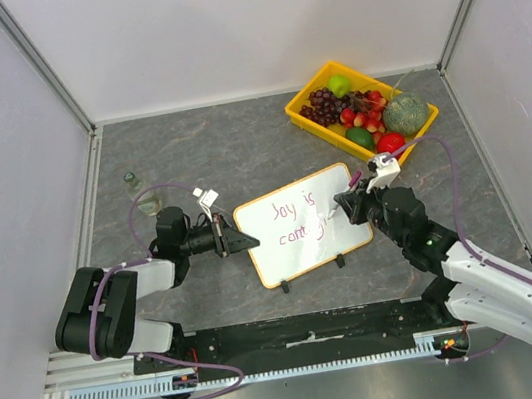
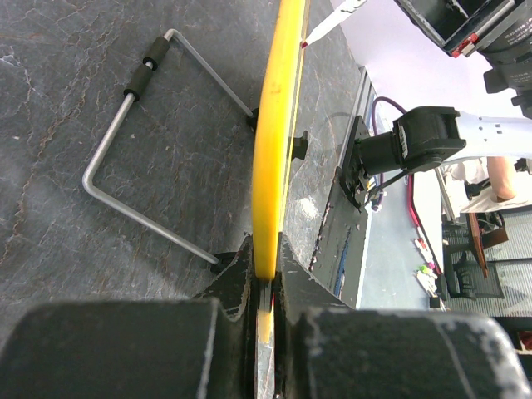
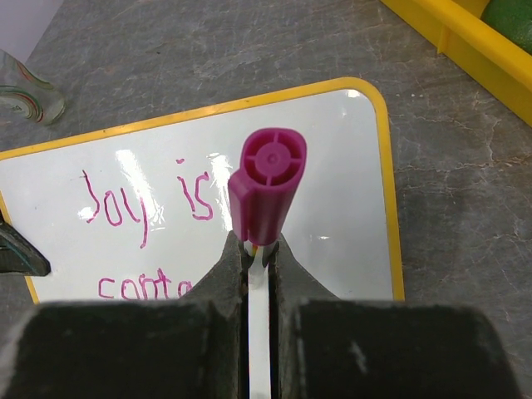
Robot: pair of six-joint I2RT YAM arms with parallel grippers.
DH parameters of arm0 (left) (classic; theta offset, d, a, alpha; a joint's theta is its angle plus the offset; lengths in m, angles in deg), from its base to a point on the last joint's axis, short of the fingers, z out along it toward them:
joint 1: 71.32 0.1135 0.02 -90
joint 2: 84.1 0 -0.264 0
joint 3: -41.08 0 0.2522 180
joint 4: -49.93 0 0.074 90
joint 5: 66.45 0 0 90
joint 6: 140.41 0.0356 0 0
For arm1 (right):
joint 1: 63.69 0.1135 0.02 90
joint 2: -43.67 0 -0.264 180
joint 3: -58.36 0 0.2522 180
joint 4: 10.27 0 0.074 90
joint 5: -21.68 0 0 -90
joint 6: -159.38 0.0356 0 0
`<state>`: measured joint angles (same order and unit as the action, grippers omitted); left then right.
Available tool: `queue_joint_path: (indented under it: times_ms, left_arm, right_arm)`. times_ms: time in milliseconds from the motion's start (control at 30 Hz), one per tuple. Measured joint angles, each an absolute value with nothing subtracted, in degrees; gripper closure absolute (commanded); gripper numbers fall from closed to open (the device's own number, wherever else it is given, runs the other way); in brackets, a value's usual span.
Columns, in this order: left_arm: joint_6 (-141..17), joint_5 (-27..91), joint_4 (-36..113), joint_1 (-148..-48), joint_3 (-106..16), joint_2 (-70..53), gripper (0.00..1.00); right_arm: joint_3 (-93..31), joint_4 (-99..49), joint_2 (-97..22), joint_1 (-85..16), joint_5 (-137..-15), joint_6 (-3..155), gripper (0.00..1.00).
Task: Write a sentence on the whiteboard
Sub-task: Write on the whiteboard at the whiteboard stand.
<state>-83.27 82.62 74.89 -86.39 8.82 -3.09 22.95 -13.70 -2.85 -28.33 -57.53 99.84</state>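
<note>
Far left: small clear glass bottle (image 1: 136, 188), well apart from the rest. Left gripper (image 2: 264, 259) clenched on left frame edge of small glossy white whiteboard with thin yellow-tan frame (image 1: 296, 258); board sits tilted, mid-tabletop. Likely light, stiff, slick-faced (would skid under pen pressure). Hold by frame, never by inked face. Pinkish-red handwritten sentence (image 1: 294, 208) reads "Joy is", second line unfinished. Right gripper (image 3: 258, 249) clamped on magenta plastic marker (image 3: 264, 187), at board's right side. Far right: yellow plastic tray (image 1: 321, 130) holds dark grapes (image 1: 324, 105), green apple (image 1: 339, 84), netted melon (image 1: 404, 114).
</note>
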Motion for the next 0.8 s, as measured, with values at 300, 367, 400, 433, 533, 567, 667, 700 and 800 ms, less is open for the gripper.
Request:
queue_joint_path:
  times_ms: [300,367,400,433,533,567,667,700,800]
  left_arm:
    - [-83.3,82.6,74.9,-86.4,8.8,-3.1,0.98]
    - [-83.3,82.6,74.9,-86.4,8.8,-3.1,0.98]
    - [-83.3,82.6,74.9,-86.4,8.8,-3.1,0.98]
    - [-83.3,82.6,74.9,-86.4,8.8,-3.1,0.98]
    - [-83.3,82.6,74.9,-86.4,8.8,-3.1,0.98]
    - [-83.3,82.6,74.9,-86.4,8.8,-3.1,0.98]
    - [-83.3,82.6,74.9,-86.4,8.8,-3.1,0.98]
    - [-83.3,82.6,74.9,-86.4,8.8,-3.0,0.98]
    - [-83.3,82.6,74.9,-86.4,8.8,-3.0,0.98]
  right_arm:
    - [24.0,-13.2,-2.5,-28.3,-59.0,100.1,1.0]
    - [24.2,-13.3,-2.2,-28.3,-59.1,100.1,1.0]
    - [24.2,-13.4,-2.0,-28.3,-59.0,100.0,1.0]
    - [24.3,-13.6,-1.7,-28.3,-59.0,100.0,1.0]
    - [24.5,-14.5,-1.0,-28.3,-58.7,99.9,1.0]
    - [24.5,-14.8,-0.8,-28.3,-58.5,99.9,1.0]
    - [24.5,-15.1,-0.6,-28.3,-58.0,99.9,1.0]
    - [24.5,-15.1,-0.7,-28.3,-57.9,99.9,1.0]
    - [24.5,-14.8,-1.1,-28.3,-57.6,99.9,1.0]
